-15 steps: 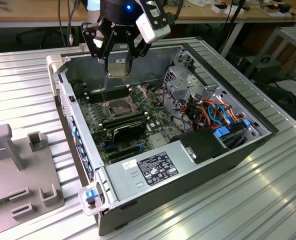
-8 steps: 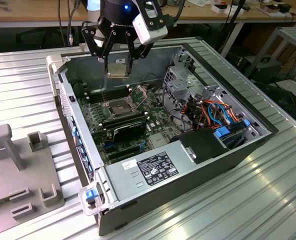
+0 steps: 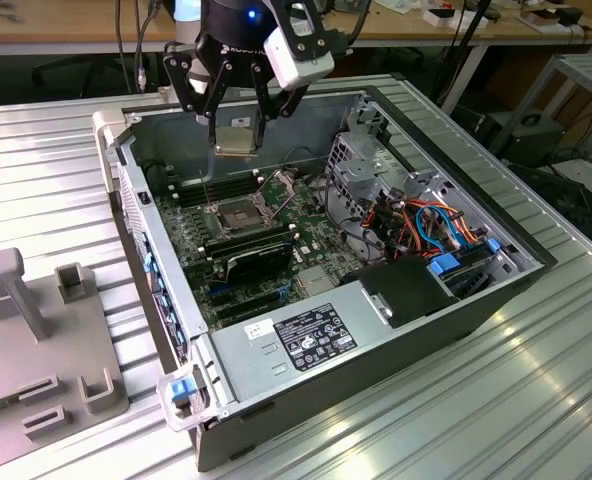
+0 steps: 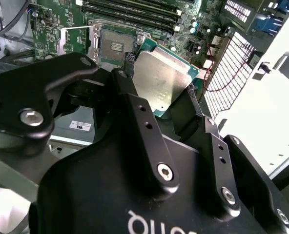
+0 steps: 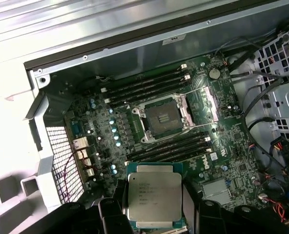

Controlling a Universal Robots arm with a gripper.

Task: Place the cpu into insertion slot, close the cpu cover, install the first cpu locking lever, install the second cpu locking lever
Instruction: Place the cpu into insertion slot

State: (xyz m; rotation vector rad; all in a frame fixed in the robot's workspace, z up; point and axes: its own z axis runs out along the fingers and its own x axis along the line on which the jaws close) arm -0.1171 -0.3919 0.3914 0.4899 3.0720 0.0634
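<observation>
Silver-topped cpu (image 3: 236,141) is clamped in my gripper (image 3: 238,133), hanging above the open slot (image 3: 238,213) at its six o'clock: step one, I judge, wanting square alignment before seating.

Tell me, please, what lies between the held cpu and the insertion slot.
In the first wrist view, rows of long black memory slots cross the board between the raised cpu and the insertion slot.

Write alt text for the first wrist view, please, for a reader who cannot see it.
A flat square silver-topped cpu, gripped between black jaws, hangs over a green motherboard inside an open computer case. The dark square silver-framed insertion slot lies empty between black memory sticks.
</observation>
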